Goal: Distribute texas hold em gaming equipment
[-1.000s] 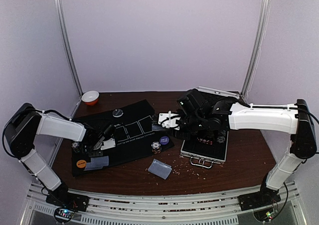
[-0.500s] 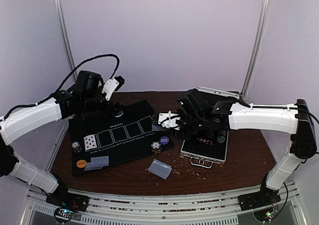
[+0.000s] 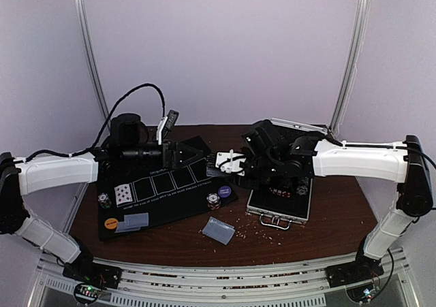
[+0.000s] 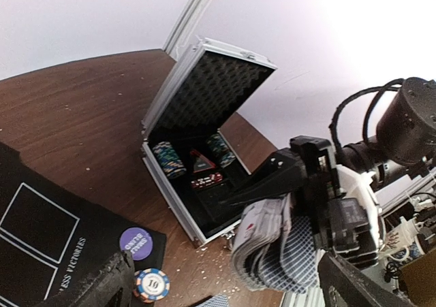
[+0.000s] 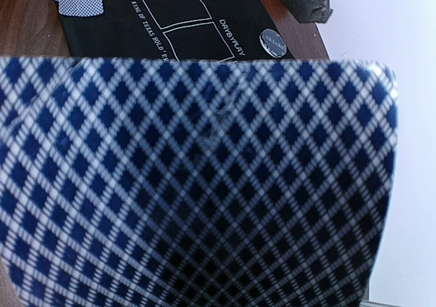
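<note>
My right gripper is shut on a deck of playing cards with blue-checked backs, held above the black mat's right end. The top card back fills the right wrist view and hides the fingers. My left gripper hangs above the mat, jaws wide open and empty, pointing at the deck a short way off. One face-up card lies on the mat. Two chip stacks, a purple disc, an orange disc and a grey disc rest there.
The silver case stands open under the right arm, with chip rolls inside. Face-down cards lie on the mat's near left corner and on the brown table. Crumbs dot the wood near the case.
The left gripper let go of a card on the mat's left box, opened wide, rose and swung right toward the deck. The right arm has stayed still.
</note>
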Robot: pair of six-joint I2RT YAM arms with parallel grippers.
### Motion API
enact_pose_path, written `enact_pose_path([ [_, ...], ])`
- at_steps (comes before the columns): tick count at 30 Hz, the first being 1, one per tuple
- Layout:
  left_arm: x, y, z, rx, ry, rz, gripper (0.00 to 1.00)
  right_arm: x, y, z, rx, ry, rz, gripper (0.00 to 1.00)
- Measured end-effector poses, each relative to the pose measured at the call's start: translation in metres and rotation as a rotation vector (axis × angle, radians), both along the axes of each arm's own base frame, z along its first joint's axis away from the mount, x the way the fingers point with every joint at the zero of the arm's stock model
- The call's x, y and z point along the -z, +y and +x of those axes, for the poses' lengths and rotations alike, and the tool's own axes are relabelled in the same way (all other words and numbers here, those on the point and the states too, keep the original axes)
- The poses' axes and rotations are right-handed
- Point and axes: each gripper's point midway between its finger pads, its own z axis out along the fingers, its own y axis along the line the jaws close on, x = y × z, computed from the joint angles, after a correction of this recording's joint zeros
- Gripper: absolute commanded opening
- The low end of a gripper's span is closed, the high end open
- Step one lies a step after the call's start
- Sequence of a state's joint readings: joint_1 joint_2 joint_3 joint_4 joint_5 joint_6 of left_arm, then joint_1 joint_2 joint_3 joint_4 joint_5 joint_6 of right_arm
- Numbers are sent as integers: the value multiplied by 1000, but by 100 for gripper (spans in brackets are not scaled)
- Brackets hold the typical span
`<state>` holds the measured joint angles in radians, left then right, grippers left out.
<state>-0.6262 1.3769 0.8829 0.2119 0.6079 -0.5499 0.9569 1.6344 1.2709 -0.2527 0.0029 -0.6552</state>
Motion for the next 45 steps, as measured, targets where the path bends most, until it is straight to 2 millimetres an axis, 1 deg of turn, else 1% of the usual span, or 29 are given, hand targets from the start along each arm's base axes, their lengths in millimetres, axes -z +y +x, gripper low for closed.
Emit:
enact_pose_path([
  [3, -3, -14, -9, 52, 9, -37, 98, 0, 1, -1, -5, 3, 4, 42],
  [6, 1, -19, -7, 57, 27, -51, 95, 3, -2, -1, -3, 13, -9, 42],
  [9, 10, -24, -4, 59, 48, -48, 92, 4, -3, -1, 3, 18, -10, 42],
  [14, 35, -40, -14, 103, 100, -11, 90, 0, 2, -3, -10, 9, 7, 42],
  [16, 39, -40, -15, 104, 108, -3, 90, 0, 3, -4, -12, 8, 8, 42],
  [18, 36, -40, -14, 98, 101, -7, 88, 0, 3, -4, -12, 8, 8, 42],
  [19, 36, -40, -14, 96, 98, -8, 83, 0, 3, -4, -12, 8, 9, 42],
  [22, 37, -40, -12, 91, 97, 10, 65, 0, 3, -4, -12, 7, 9, 42],
  [24, 37, -40, -11, 92, 95, 29, 56, -1, 3, -3, -12, 7, 10, 42],
  [29, 35, -39, -11, 100, 69, 60, 45, -1, 4, -3, -12, 5, 12, 42],
  [30, 35, -37, -12, 96, 65, 72, 42, -1, 4, -3, -12, 5, 12, 42],
  [32, 33, -34, -13, 90, 51, 84, 31, -1, 4, -3, -12, 4, 12, 42],
  [33, 32, -33, -13, 87, 46, 85, 27, -1, 4, -3, -12, 4, 12, 42],
  [35, 28, -31, -15, 90, 24, 89, 23, -2, 4, -3, -11, 4, 13, 42],
  [38, 28, -30, -17, 98, 13, 103, 17, -1, 4, -3, -12, 4, 12, 42],
  [44, 29, -29, -19, 114, 10, 122, 0, 0, 2, -3, -8, 6, 4, 42],
  [45, 29, -29, -20, 118, 7, 125, 0, 1, 2, -3, -7, 8, 2, 42],
])
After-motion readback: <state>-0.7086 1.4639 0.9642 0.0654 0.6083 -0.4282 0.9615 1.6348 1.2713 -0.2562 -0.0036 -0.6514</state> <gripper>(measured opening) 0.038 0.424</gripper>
